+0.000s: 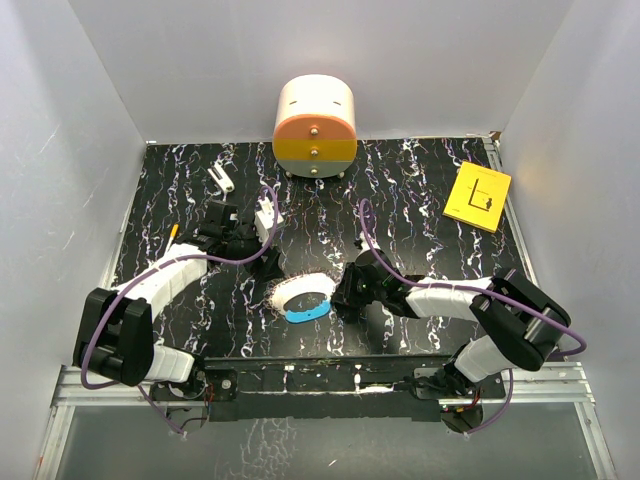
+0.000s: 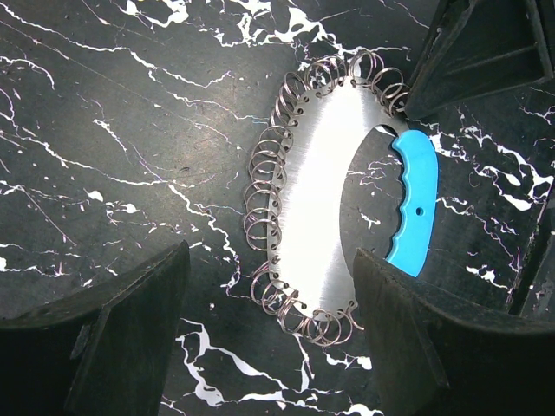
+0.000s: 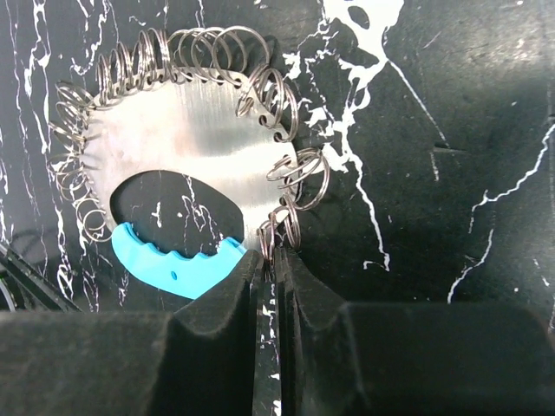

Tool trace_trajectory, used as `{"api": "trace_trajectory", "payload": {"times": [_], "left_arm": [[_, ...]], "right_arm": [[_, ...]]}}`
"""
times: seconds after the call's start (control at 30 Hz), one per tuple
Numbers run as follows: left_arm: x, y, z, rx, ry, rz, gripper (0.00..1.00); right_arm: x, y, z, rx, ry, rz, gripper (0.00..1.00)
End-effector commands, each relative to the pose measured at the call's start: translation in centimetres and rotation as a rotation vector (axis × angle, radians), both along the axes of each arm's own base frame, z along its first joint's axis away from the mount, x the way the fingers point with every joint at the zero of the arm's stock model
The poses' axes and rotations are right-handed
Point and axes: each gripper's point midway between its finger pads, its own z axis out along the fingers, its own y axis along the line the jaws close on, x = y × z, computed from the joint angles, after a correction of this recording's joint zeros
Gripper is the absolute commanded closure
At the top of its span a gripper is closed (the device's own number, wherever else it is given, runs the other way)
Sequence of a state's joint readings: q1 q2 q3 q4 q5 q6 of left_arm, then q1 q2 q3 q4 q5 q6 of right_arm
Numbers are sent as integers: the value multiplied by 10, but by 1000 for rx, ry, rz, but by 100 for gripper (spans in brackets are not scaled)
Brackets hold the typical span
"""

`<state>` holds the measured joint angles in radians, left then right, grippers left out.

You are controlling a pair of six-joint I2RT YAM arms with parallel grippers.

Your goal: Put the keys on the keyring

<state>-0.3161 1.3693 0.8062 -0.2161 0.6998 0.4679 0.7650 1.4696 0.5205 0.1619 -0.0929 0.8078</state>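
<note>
One keyring (image 3: 191, 139) edge coil pinched by right hand (image 3: 270, 264); left hand (image 2: 270, 260) wide.

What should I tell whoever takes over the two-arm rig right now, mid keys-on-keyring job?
Left gripper: open, holding nothing, fingers spread over the keyring, a shiny metal crescent with a bright-blue plastic grip and small wire rings along its edge, lying flat on the black marbled table.
Right gripper: shut on one wire ring beside the blue grip's end.
Done: no key visible on any ring.
Left: all the threading.
</note>
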Motion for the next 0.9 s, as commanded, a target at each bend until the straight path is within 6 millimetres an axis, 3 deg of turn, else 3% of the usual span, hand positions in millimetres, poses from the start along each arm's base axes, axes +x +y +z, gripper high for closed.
{"api": "trace_trajectory", "payload": {"times": [0.0,0.33,0.57,0.87], "left_arm": [[3,-7,16,-44,-21,-28,26],[-5,-17,35,-109,16,-69,26],[-11,-33,68,-225,52,-125,25],[-29,-48,88,-358,155,-201,26]], "right_arm": [[14,-6,-2,-38,-51,-50,89],[14,11,23,22,-197,121,92],[2,28,73,136,-327,284,92],[-10,28,135,230,-445,337,92]]}}
